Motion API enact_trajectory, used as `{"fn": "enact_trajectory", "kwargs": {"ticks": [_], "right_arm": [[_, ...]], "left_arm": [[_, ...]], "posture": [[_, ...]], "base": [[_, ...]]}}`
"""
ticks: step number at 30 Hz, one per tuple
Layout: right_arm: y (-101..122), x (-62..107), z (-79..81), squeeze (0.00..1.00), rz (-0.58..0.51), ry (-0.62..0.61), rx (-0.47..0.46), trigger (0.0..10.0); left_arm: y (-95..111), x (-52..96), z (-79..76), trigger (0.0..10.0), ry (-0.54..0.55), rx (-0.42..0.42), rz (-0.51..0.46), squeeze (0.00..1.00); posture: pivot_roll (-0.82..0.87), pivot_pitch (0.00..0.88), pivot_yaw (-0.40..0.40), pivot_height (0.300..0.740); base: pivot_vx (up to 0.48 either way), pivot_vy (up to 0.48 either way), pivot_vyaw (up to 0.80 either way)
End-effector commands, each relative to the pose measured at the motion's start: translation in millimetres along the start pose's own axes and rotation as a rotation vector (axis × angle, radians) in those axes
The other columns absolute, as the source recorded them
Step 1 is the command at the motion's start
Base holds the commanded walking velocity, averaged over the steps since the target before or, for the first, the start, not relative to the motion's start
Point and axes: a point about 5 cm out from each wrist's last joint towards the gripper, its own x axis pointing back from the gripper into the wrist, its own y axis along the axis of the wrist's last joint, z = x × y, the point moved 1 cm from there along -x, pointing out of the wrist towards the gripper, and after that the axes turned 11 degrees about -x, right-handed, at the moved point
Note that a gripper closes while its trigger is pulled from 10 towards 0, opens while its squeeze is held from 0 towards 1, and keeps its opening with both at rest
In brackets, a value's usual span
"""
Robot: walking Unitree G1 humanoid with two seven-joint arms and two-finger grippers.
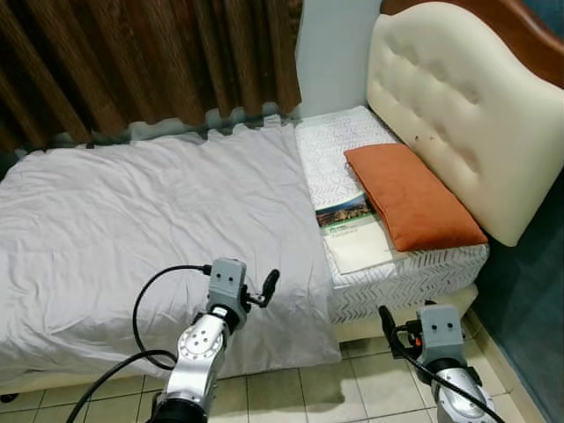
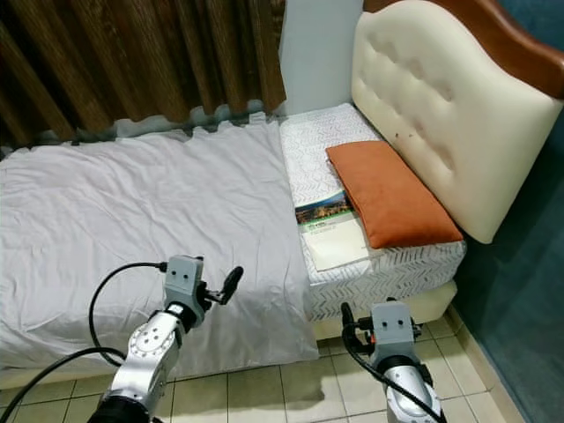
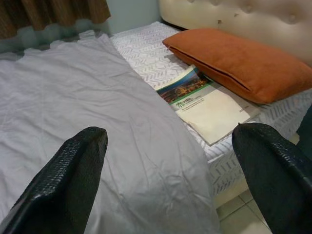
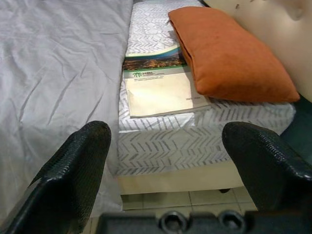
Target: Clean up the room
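Both grippers hang at the bed's near edge, jaws spread wide and holding nothing.

Left gripper (image 3: 168,180) hovers over the grey sheet (image 1: 150,220) near its hanging hem; right gripper (image 4: 168,168) sits lower, by the mattress (image 1: 405,278) side above the tiled floor (image 1: 370,383). Beyond the jaws lies a booklet (image 1: 352,233) — flat on the patterned mattress, just beside the sheet's edge, touching the orange pillow (image 1: 410,198). Past the pillow stands the cream headboard (image 1: 458,106); brown curtains (image 1: 132,62) hang behind the sheet.
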Motion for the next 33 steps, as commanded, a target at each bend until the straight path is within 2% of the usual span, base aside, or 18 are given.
{"fn": "enact_trajectory", "kwargs": {"ticks": [1, 20, 21, 22, 23, 27, 33], "right_arm": [[4, -0.2, 1.3, 0.00, -0.018, 0.000, -0.016, 10.0], [4, -0.2, 1.3, 0.00, -0.018, 0.000, -0.016, 10.0], [9, -3.6, -0.5, 0.00, -0.047, -0.018, -0.037, 10.0], [11, -5.3, -5.0, 0.00, -0.061, -0.023, -0.018, 10.0], [11, -6.3, -9.4, 0.00, -0.064, -0.020, 0.014, 10.0], [10, -6.0, -7.8, 0.00, -0.058, -0.004, 0.027, 10.0], [9, -7.3, -5.7, 0.00, -0.060, 0.011, 0.021, 10.0]], "left_arm": [[3, -0.9, 4.2, 10.0, 0.010, -0.004, -0.007, 1.00], [3, -0.9, 4.2, 10.0, 0.010, -0.004, -0.007, 1.00], [6, 13.5, 13.8, 10.0, 0.058, 0.024, -0.015, 0.00], [2, 22.2, 17.0, 10.0, 0.100, 0.046, -0.015, 0.00], [-4, 27.9, 16.8, 10.0, 0.136, 0.059, -0.008, 0.00], [-6, 27.3, 15.9, 10.0, 0.145, 0.055, -0.002, 0.00], [-3, 31.8, 14.3, 10.0, 0.152, 0.050, 0.001, 0.00]], "posture": [[-0.17, 0.000, 0.133, 0.740], [-0.17, 0.000, 0.133, 0.740], [-0.14, 0.000, 0.118, 0.740], [-0.16, 0.000, 0.065, 0.740], [-0.16, 0.002, 0.064, 0.740], [-0.16, 0.005, 0.063, 0.740], [-0.15, 0.006, 0.062, 0.740]], "base": [[0.000, 0.000, 0.00], [0.000, 0.000, 0.00], [0.000, 0.000, -0.80], [0.000, 0.000, -0.80], [0.000, 0.000, -0.80], [0.000, 0.000, -0.78], [0.000, 0.000, 0.00]]}}
